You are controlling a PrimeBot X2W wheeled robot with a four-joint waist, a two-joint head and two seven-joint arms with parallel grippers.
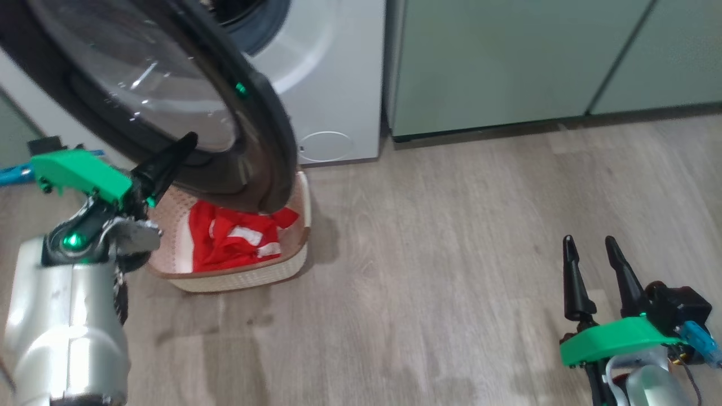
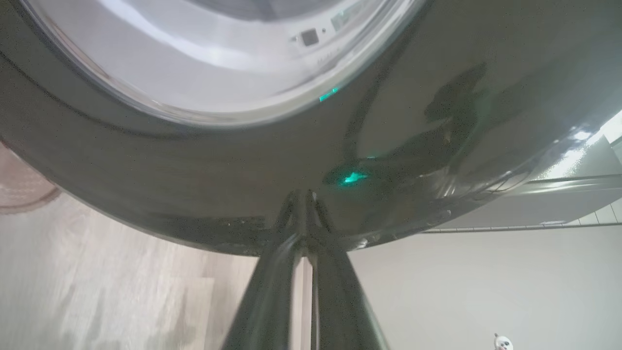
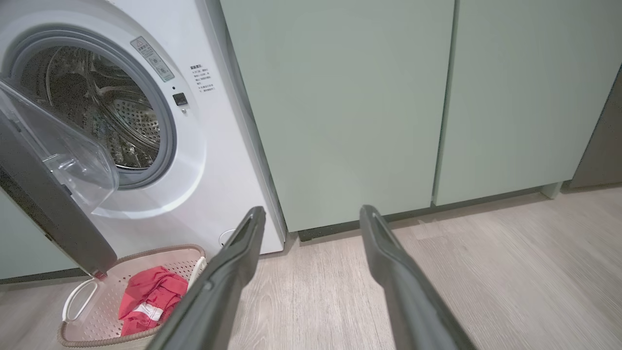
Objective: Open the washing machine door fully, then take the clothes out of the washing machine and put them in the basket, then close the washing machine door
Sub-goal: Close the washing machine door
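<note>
Clothes [image 1: 231,237] are in the basket [image 1: 242,279] and the drum [image 3: 112,121] looks bare from the right wrist view, so I judge the step in hand is shutting the door [image 1: 265,141].

The relation that matters: the door's glossy outer face lies straight ahead of my left pincer [image 1: 189,141]. Its two fingers are clenched together on nothing, used as a single prod. In the left wrist view the tips meet their own reflection on the black rim, just below the glass, so I read them as touching or as good as touching. The washer [image 1: 338,67] opening sits beyond the door, up and to the right in the head view. A push along the fingers' own line should therefore swing the door home.

The door stands partly open, hinged on the far-left side of the opening, and its lower rim hangs over the basket's back edge. From the head view I cannot tell whether rim and basket touch. That is my one worry: the rim dragging the basket or a raised fold of cloth.

The left forearm rises from the lower left, wrist bent, fingers slanting up and right. The right pincer [image 1: 588,242] is released wide over the floor, well apart from the door. The left arm is nearer by far.
</note>
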